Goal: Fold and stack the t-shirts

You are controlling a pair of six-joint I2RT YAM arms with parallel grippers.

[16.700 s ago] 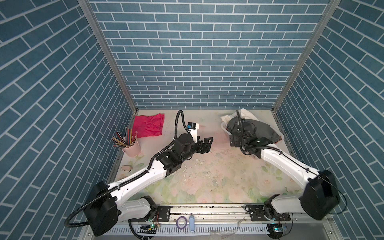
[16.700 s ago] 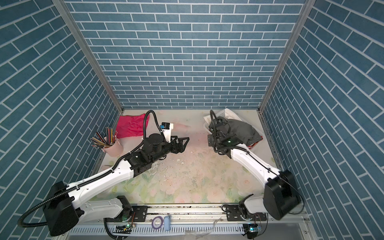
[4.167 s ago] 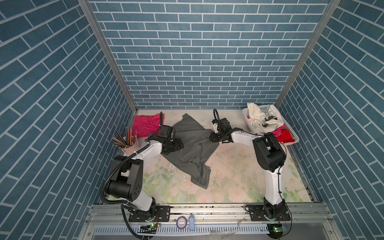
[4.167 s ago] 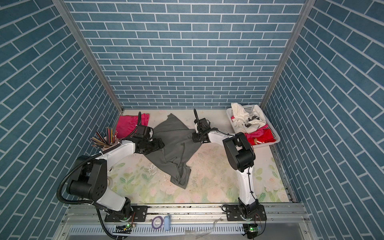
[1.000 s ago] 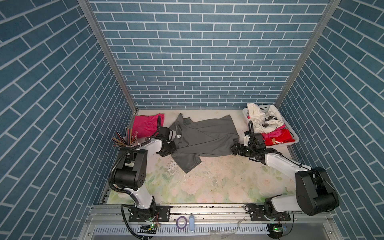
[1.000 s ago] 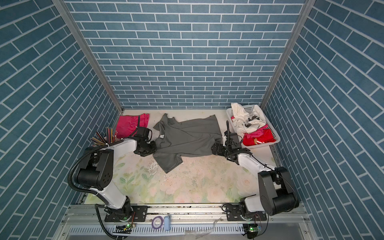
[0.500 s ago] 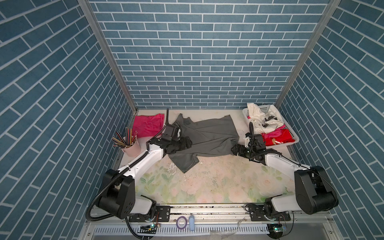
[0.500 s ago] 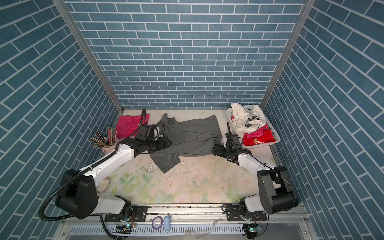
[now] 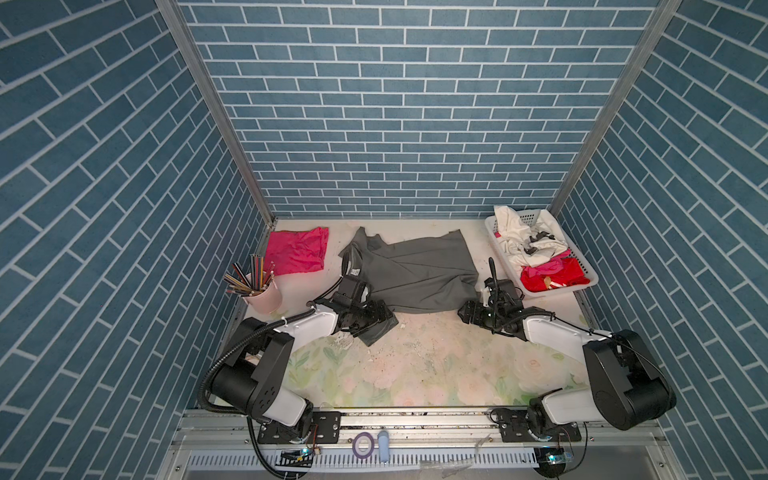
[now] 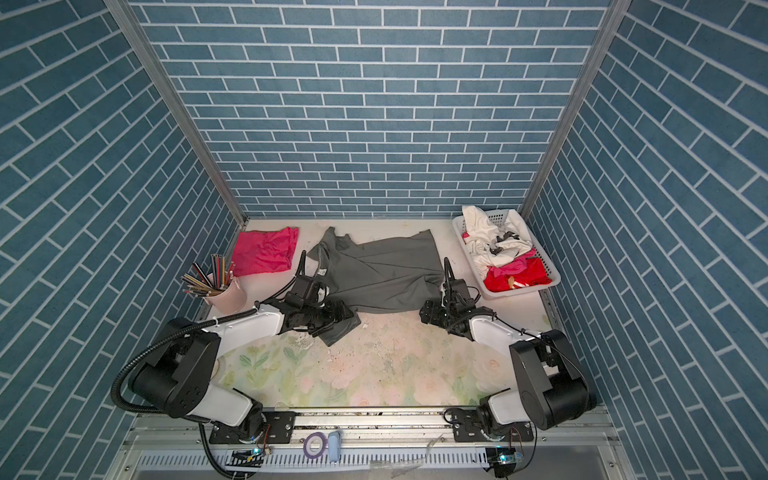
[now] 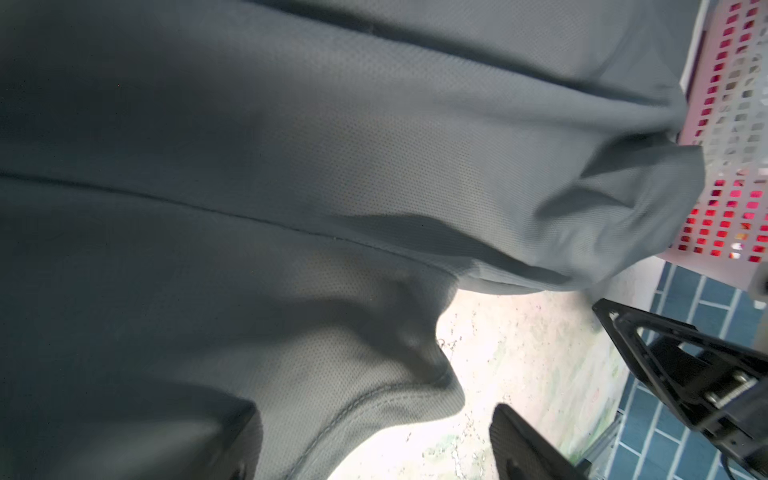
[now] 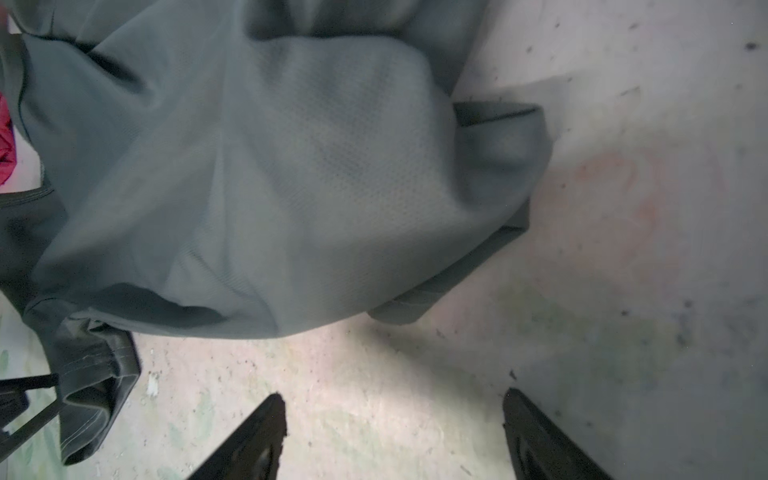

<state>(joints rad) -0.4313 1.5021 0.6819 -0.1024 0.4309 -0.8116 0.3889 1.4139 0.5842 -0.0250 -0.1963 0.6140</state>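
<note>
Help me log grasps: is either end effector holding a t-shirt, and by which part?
Nothing is held. The left end effector is open around the sleeve hem of the grey t-shirt; the right end effector is open above the table.

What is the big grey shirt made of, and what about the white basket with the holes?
The grey t-shirt looks like a thin, sporty knit, probably synthetic. The left wrist view shows tiny mesh holes, a matte surface and soft folds. The white basket looks like moulded plastic: it is smooth, and its stiff walls have neat rows of square holes.
</note>
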